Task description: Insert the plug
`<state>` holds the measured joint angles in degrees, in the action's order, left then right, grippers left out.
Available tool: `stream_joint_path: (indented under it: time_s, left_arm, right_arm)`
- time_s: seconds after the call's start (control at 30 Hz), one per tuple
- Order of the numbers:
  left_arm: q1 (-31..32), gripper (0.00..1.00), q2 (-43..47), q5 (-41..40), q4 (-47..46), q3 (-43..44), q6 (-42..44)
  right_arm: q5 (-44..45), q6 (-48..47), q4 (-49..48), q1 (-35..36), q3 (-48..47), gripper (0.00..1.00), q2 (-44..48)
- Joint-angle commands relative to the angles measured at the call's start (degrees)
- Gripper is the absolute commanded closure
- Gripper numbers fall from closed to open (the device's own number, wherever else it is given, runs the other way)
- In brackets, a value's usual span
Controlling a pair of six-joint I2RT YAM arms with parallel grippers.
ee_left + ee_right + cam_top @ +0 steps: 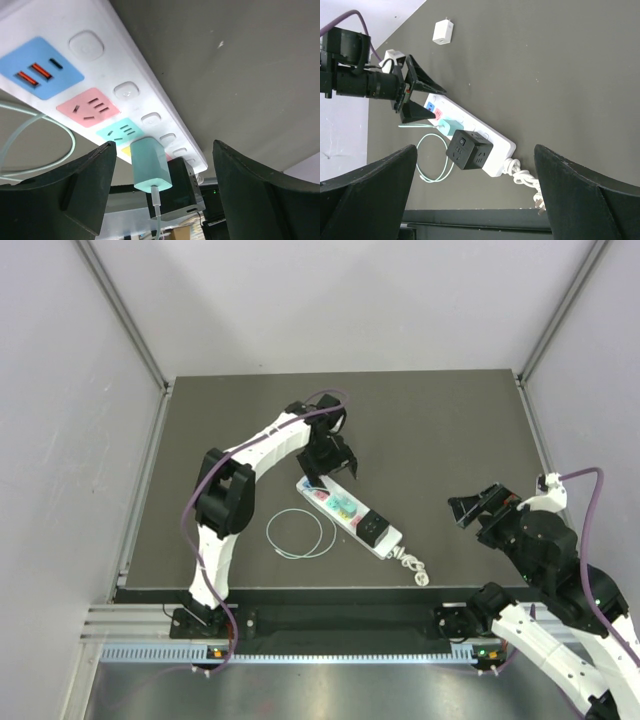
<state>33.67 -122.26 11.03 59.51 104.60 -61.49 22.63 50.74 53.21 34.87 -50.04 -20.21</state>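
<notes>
We see the plug (150, 165) standing on the power strip (95, 75), beyond our left fingers (85, 190) and touching neither. The block (175, 195) sits on the strip just past the plug. The cord loop (268, 530) lies on the worktop (450, 430), outside one finger. Our right fingers (370, 195) are well apart from the strip, with the small charger (442, 32) far beyond them.
</notes>
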Motion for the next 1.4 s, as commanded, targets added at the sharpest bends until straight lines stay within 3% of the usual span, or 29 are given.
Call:
stream_joint_path:
  time_s: [0.0,0.23,0.53,0.7,0.9,1.17,1.37]
  left_arm:
    - [-2.4,0.19,4.4,0.0,-4.6,1.9,6.3]
    - [-6.3,0.21,7.4,0.6,-14.9,1.0,16.5]
    - [-7.6,0.19,3.6,-19.8,-24.2,6.9,40.3]
    - [-7.3,0.19,-1.0,-17.4,-31.6,8.4,52.9]
    - [-7.4,0.1,-6.4,-18.1,-36.0,11.6,59.4]
    - [-7.3,0.08,-17.0,-17.7,-34.9,21.3,63.6]
    - [-7.4,0.07,-21.3,-16.5,-35.9,22.8,64.5]
  right_arm:
    - [1.0,-1.0,-1.2,0.2,-1.4,0.0,0.1]
    - [0.3,-2.4,-3.5,0.2,-0.3,0.01,0.4]
    - [-2.9,-12.4,-14.4,0.2,5.9,0.0,3.4]
    - [-2.3,-17.9,-22.4,0.2,9.9,0.0,3.8]
    - [-3.3,-18.4,-24.3,0.2,9.3,0.0,1.2]
    - [-2.9,-18.9,-27.4,0.2,10.5,0.0,0.2]
    - [-2.7,-20.1,-27.6,0.2,9.6,0.0,-2.6]
